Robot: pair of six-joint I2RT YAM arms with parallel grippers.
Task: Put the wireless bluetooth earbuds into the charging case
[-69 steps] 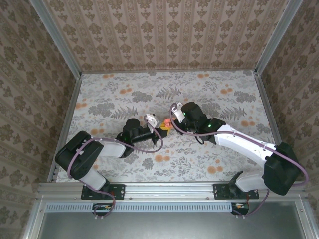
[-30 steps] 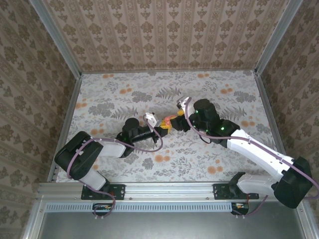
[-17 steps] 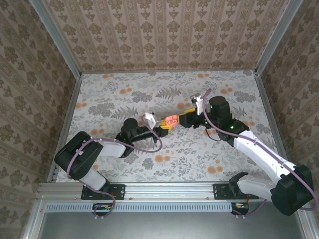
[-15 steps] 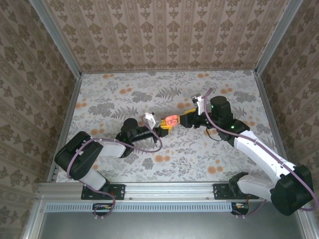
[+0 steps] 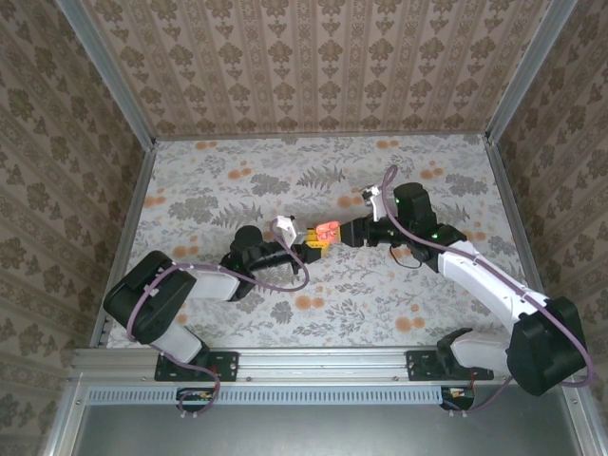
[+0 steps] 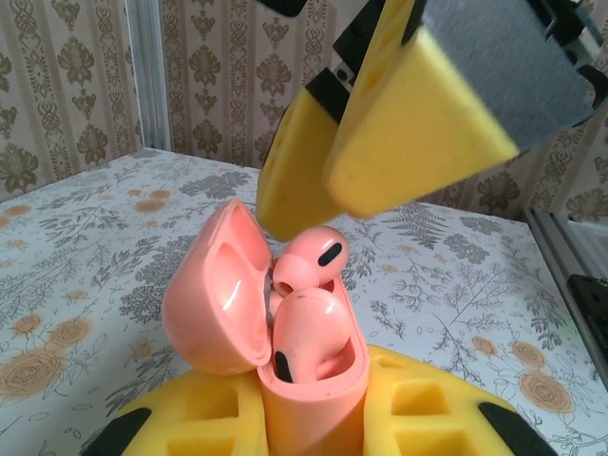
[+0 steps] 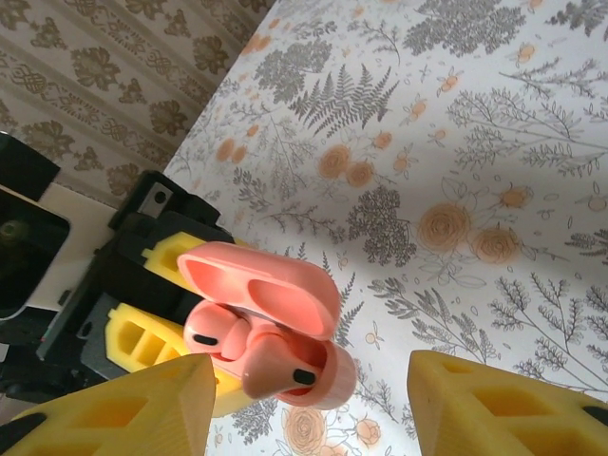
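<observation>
The salmon-pink charging case point(image 6: 313, 404) stands upright with my left gripper point(image 6: 313, 432) shut on its body, and its lid point(image 6: 214, 294) is swung open. Two wireless bluetooth earbuds point(image 6: 309, 261) point(image 6: 306, 332) sit in its wells, heads sticking up. In the top view the case point(image 5: 326, 231) is at mid-table between both grippers. My right gripper point(image 7: 313, 418) is open with nothing between its yellow fingers point(image 6: 418, 123), which hang just above and behind the case point(image 7: 332, 375). From the right wrist view both earbuds point(image 7: 211, 332) point(image 7: 275, 366) show under the lid point(image 7: 266, 280).
The floral table cloth point(image 5: 237, 180) carries flat orange printed flower spots point(image 5: 309, 302). Patterned walls and metal rails point(image 5: 133, 209) box in the table. My left arm point(image 5: 190, 280) lies low along the table, and the right arm point(image 5: 475, 275) reaches in from the right.
My right gripper pulled away from the case to the right, leaving the earbud in it, then edged back toward the case. The left gripper with the case has stayed put.
</observation>
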